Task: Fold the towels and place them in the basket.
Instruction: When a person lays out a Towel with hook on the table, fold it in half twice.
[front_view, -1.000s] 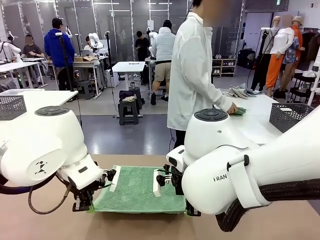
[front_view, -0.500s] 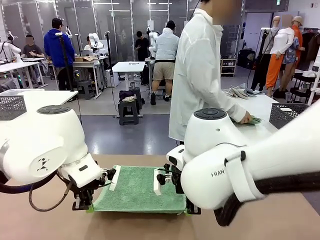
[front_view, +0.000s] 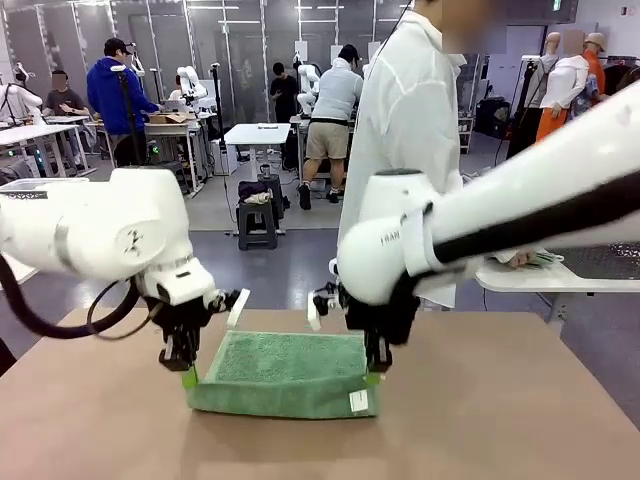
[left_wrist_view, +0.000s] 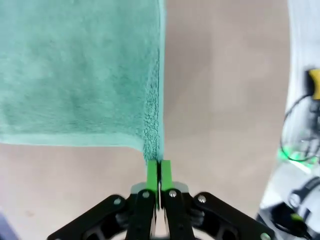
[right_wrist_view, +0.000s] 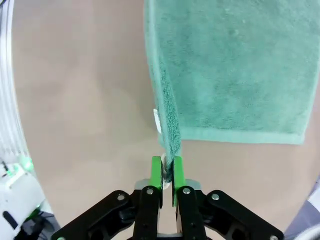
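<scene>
Both arms have risen. A moment ago they crouched low over the green towel (front_view: 290, 358), which lay flat in the middle of the desk (front_view: 500, 400). Now they stand taller, and the towel's near edge has come up with them.

The left gripper (front_view: 187, 372) has its jaws clamped together on the near left corner. The right gripper (front_view: 372, 374) has its jaws clamped on the near right corner. Both wrist views show the green pads pressed onto a thin ridge of cloth at the corner.

From the front, the far part of the towel lies level. A band of cloth faces the camera below the held corners, with a small white label on it towards the right. Whether the far edge rests on the desk I cannot tell.

The person (front_view: 410, 150) stands beyond the far edge, turned towards the white table at the right, and takes no part here.

I judge this to be the start of the first fold: the grasp has held through the lift. Next the near edge would be carried over towards the far edge, with both corners kept level so the halves line up. If either corner slips, the fold will skew. Stowing the towel lies well ahead.
</scene>
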